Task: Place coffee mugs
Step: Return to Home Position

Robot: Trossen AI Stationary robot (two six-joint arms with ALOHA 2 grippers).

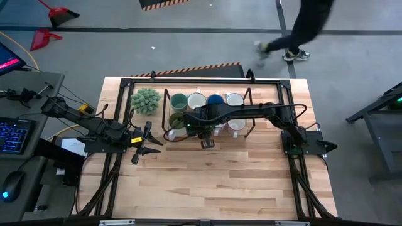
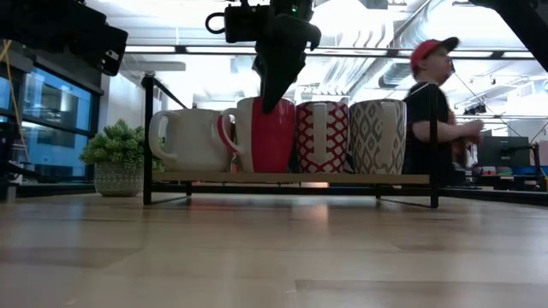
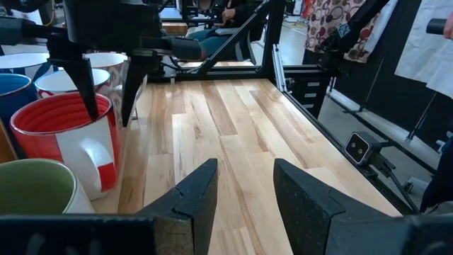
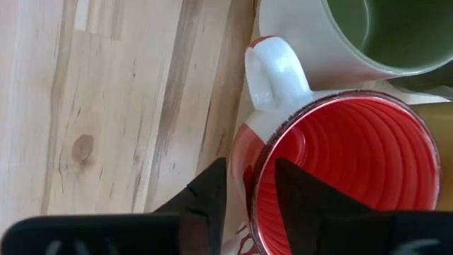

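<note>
left claw (image 3: 245,170): left side of the bench (image 1: 207,182), raised over bare wood, well apart from the mugs; two dark wedge fingers spread wide, holding nothing
plant (image 1: 145,100): spiky green, in a textured pot, just left of the shelf
shelf (image 2: 291,178): thin wood board in a black metal wire frame, back-centre of the bench; mugs on it in two rows, all upright, mouths up, long axis vertical
back row: teal mug (image 1: 179,100), white mug (image 1: 196,99), blue mug (image 1: 215,99), second white mug (image 1: 234,98); round glazed ceramic, handle directions not clear
olive mug (image 4: 368,28): front row, far left; cream glaze outside, olive inside, loop handle turned left in the low view
red mug (image 2: 265,145): next along, just beside the olive mug; glossy red, ridged inside, white loop handle towards the bench front and slightly left
right claw (image 4: 251,170): pointing straight down over the red mug, arm reaching in from the right; fingers a narrow gap apart, one inside the mouth, one outside, straddling the rim near the handle, no squeeze visible
red-patterned mug (image 2: 321,137): white with red lattice, handle facing the bench front
gray-patterned mug (image 2: 377,137): front row, far right; gray diamond print, handle facing the bench front
person (image 2: 432,107): behind the bench on the right, red cap, dark top
</note>
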